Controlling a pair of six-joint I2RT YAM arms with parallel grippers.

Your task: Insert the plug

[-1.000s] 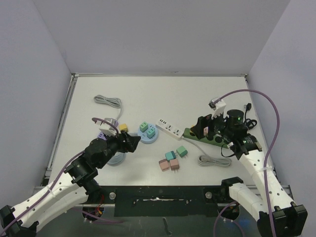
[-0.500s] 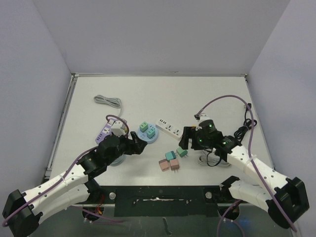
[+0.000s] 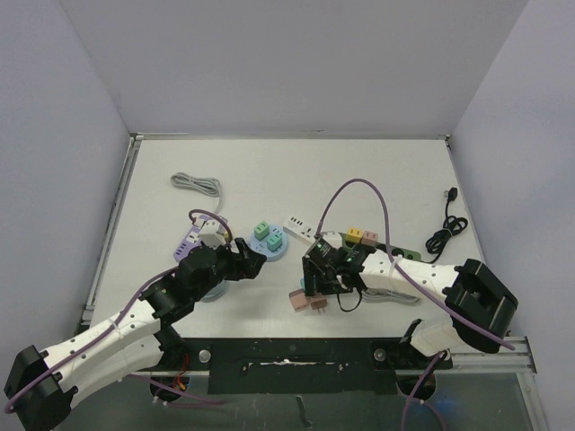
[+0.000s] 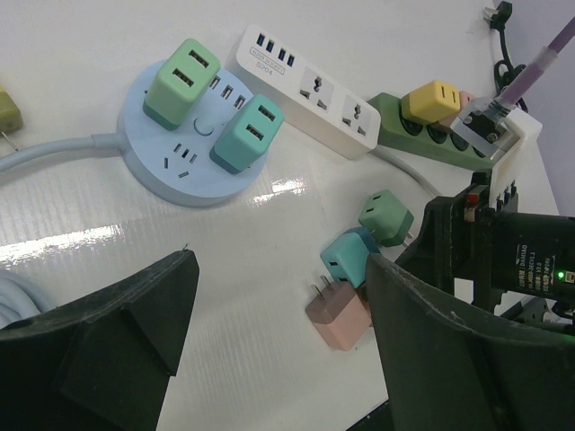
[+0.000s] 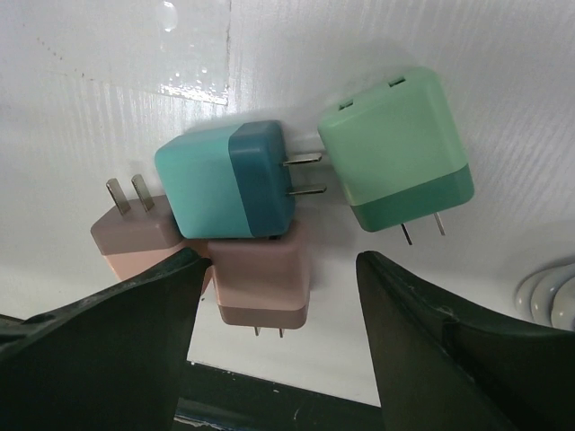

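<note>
Several loose plugs lie together at the table's front: a teal plug (image 5: 229,193), a green plug (image 5: 395,148) and two pink plugs (image 5: 265,278) (image 5: 135,238). My right gripper (image 5: 278,265) is open, its jaws low on either side of the nearer pink plug, holding nothing. In the top view the right gripper (image 3: 314,280) stands over this cluster. My left gripper (image 3: 254,262) is open and empty, just left of the cluster and in front of the round blue power strip (image 4: 180,175). The left gripper (image 4: 283,269) looks across the table at the power strips and loose plugs.
The round strip carries a green plug (image 4: 182,81) and a teal plug (image 4: 247,133). A white power strip (image 3: 304,230) and a green power strip (image 3: 400,252) with yellow (image 3: 355,235) and pink plugs lie behind. A black cable (image 3: 445,235) and grey cables (image 3: 198,184) lie at the sides.
</note>
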